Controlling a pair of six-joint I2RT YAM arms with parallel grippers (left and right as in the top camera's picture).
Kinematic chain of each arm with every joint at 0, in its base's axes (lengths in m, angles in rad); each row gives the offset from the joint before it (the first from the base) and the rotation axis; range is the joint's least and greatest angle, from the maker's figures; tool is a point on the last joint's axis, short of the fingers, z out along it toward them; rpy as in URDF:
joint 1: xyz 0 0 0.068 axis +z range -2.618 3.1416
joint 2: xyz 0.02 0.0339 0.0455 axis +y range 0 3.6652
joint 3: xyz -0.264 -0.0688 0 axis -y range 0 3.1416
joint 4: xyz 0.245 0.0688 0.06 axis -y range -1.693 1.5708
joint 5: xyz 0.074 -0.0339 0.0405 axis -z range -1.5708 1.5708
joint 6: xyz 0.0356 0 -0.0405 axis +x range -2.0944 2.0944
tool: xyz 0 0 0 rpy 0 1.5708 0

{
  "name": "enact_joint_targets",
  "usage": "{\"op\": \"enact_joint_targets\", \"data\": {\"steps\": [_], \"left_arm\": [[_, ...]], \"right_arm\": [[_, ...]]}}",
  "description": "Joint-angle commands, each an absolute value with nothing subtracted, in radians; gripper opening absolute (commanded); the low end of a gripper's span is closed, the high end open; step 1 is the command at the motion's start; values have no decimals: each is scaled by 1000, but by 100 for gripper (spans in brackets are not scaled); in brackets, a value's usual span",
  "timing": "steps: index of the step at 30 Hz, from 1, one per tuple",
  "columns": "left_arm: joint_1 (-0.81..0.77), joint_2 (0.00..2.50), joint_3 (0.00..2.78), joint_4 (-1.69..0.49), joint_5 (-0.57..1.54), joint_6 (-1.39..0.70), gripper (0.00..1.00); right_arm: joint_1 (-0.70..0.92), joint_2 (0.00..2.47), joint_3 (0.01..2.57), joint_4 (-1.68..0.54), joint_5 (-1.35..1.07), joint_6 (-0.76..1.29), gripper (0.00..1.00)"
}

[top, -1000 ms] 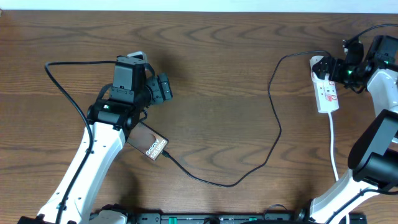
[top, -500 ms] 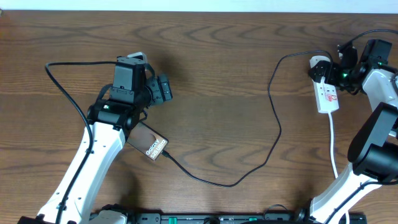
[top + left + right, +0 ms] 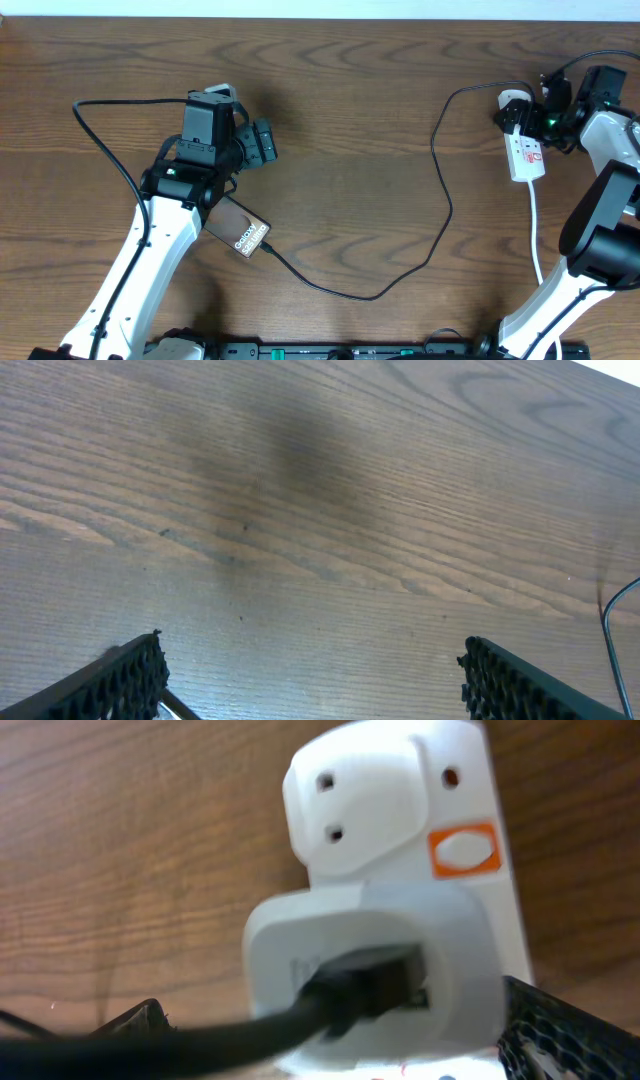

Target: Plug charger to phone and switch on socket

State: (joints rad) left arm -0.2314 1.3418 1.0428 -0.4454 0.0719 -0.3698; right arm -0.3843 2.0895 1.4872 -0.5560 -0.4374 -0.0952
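Dark wood table (image 3: 340, 130), its middle wide and bare. The socket (image 3: 527, 160) lies near the 3 o'clock edge, long axis 12-to-6. At 8 o'clock the phone (image 3: 243, 236) slants 10-to-4, and the charger (image 3: 450, 205) meets its lower end. The right gripper (image 3: 525, 112), jaws apart, straddles the plug and has edged downward. The left gripper (image 3: 315, 685) gapes over bare wood.

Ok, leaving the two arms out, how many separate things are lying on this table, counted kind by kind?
Phone: 1
Charger cable: 1
Power strip: 1
Total: 3
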Motion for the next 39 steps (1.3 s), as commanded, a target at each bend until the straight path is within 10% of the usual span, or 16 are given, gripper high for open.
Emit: {"op": "enact_joint_targets", "data": {"steps": [1,39], "left_arm": [[-235,1347,1065,-447,59,-379,92],[-235,1347,1065,-447,59,-379,92]], "right_arm": [[-365,2140,1481,-575,-485,-71,99],[-320,2138,1590,-684,-395,-57,96]]}}
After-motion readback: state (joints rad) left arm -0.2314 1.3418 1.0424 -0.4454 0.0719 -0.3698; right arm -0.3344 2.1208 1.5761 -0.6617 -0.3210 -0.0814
